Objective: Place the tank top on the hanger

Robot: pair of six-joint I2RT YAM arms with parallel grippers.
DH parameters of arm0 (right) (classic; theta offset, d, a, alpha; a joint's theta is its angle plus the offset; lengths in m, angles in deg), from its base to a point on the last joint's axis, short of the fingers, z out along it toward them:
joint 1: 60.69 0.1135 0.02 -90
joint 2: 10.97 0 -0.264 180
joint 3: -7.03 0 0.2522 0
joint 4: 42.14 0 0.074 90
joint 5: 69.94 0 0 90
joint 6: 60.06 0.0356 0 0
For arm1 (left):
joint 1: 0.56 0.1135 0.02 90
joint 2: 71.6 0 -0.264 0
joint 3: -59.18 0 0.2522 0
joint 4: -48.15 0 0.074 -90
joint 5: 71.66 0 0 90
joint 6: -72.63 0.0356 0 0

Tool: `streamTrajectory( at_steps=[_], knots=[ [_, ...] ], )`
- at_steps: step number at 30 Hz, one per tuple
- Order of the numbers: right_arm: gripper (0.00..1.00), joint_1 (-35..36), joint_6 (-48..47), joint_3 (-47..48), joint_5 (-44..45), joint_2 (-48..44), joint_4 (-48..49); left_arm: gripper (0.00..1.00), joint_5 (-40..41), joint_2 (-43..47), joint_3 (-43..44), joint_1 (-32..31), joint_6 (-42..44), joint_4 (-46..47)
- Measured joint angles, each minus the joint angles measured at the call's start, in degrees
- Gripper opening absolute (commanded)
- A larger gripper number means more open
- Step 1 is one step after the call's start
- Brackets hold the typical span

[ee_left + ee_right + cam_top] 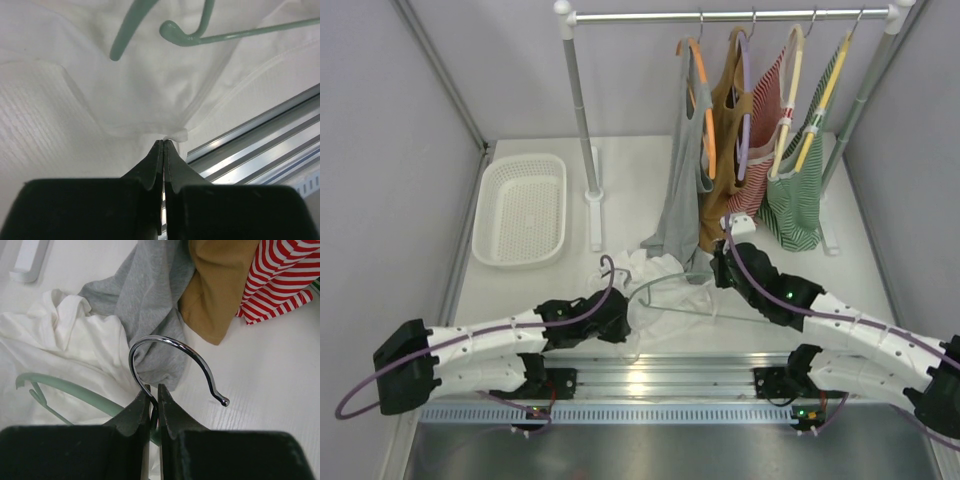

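Observation:
The white tank top (650, 268) lies crumpled on the table in front of the rack. It also shows in the left wrist view (125, 85) and the right wrist view (60, 340). The sage-green hanger (720, 316) lies over it, its arms showing in the left wrist view (210, 36) and the right wrist view (75, 390). My left gripper (627, 321) is shut on an edge of the white fabric (167, 138), close to the table's near rail. My right gripper (718, 270) is shut on the hanger's chrome hook (165, 342), low on its stem (154, 392).
A rack (582, 110) at the back holds a grey top (680, 200), a brown top (725, 150), a red-striped top (765, 150) and a green-striped top (800, 200); their hems hang just beyond my right gripper. A white basket (520, 250) stands at the back left. An aluminium rail (650, 380) runs along the near edge.

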Motion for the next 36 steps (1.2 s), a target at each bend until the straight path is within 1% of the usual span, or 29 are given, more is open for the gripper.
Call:
streamTrajectory(
  at_steps=[8,16,19,23,29,36],
  knots=[
    [0.0,-0.2,-0.04,0.57,-0.66,-2.47,-0.17,0.0,-4.02,4.24,-2.64,12.37,-1.66,0.02],
    [0.0,-0.31,-0.5,0.57,-2.45,-4.39,-0.22,0.0,-12.31,4.42,-2.62,22.18,-1.31,0.02],
    [0.0,-0.35,-0.76,0.52,-3.69,-5.4,0.17,0.0,-15.04,3.13,-1.75,25.46,-0.7,-0.07],
    [0.0,-0.39,-1.51,0.46,-5.35,-6.38,0.57,0.0,-17.84,1.16,0.09,27.58,0.13,-0.09],
    [0.0,-0.42,-2.62,-0.11,-7.63,-6.54,1.66,0.0,-20.55,1.07,3.08,29.14,1.22,-1.22],
    [0.0,-0.42,-3.19,-1.84,-9.35,-5.73,3.3,0.0,-22.8,1.25,4.63,30.95,2.36,-3.13]
  ],
)
